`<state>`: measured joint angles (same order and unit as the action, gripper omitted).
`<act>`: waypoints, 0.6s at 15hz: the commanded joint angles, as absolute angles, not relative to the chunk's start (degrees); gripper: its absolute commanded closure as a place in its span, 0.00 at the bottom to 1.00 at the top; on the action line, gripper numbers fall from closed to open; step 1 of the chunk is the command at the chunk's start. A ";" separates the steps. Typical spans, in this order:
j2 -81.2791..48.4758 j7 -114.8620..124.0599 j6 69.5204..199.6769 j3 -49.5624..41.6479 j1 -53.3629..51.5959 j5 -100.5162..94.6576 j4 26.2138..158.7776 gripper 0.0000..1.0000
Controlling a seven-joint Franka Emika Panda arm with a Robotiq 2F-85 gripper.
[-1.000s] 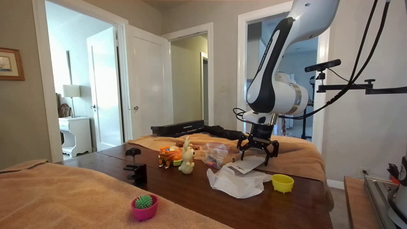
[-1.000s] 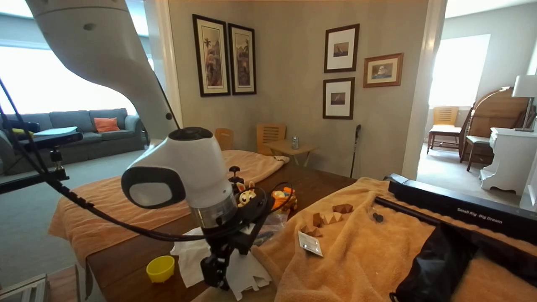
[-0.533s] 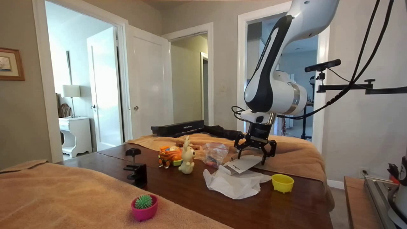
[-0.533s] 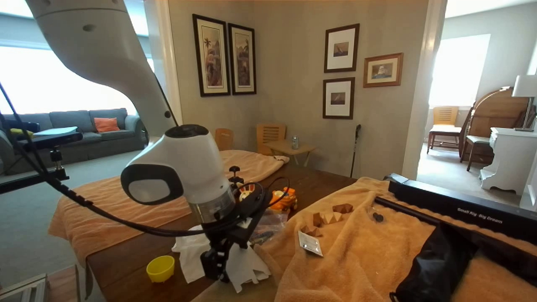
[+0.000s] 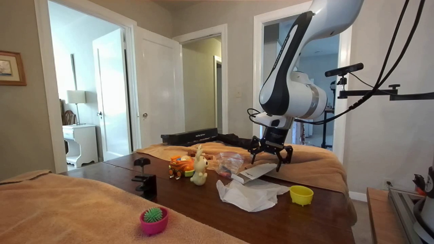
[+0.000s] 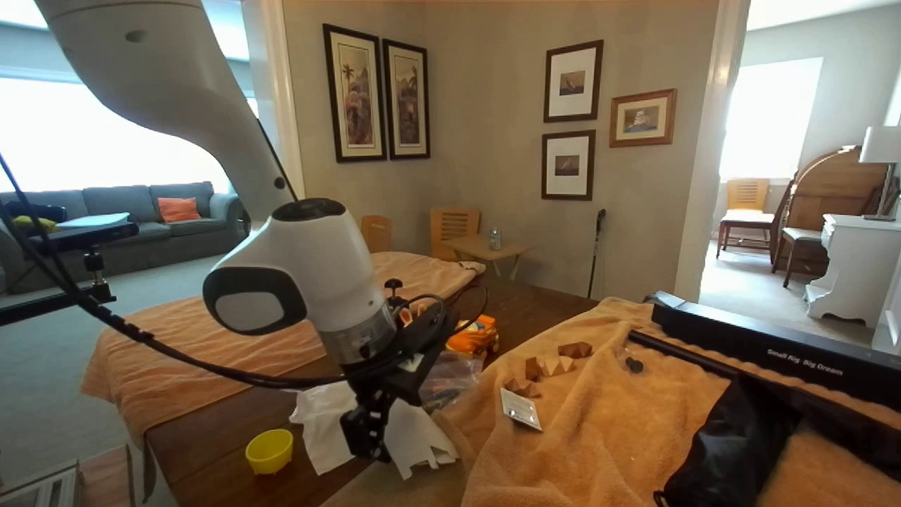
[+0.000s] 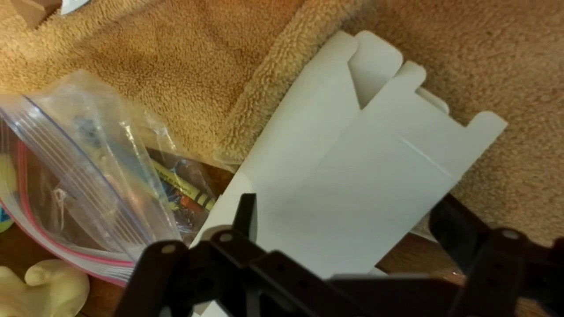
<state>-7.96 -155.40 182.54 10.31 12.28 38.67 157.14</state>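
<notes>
Compared with a second ago, the gripper [image 5: 265, 165] has risen a little and drifted, in an exterior view, toward the clear zip bag [image 5: 230, 162]; its jaws are spread wide apart, just as before. The white cardboard carton [image 7: 352, 176] has shifted the same way and lies beneath and partly between them, its slotted flaps over the tan towel [image 7: 176, 79]; whether either jaw touches it, I cannot tell. In an exterior view the carton overlaps a crumpled white sheet [image 5: 249, 198], which has also slid slightly. A yellow crayon [image 7: 183, 184] shows inside the bag. The cream toy rabbit [image 5: 200, 169], the orange toy car [image 5: 182, 166] and the yellow cup [image 5: 301, 195] stand unmoved on the dark wooden surface [image 5: 271, 225].
</notes>
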 commanded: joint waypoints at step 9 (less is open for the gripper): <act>-6.76 -157.89 182.97 11.15 14.10 40.92 157.15 0.27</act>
<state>-7.55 -155.40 182.54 10.54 13.46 38.79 157.15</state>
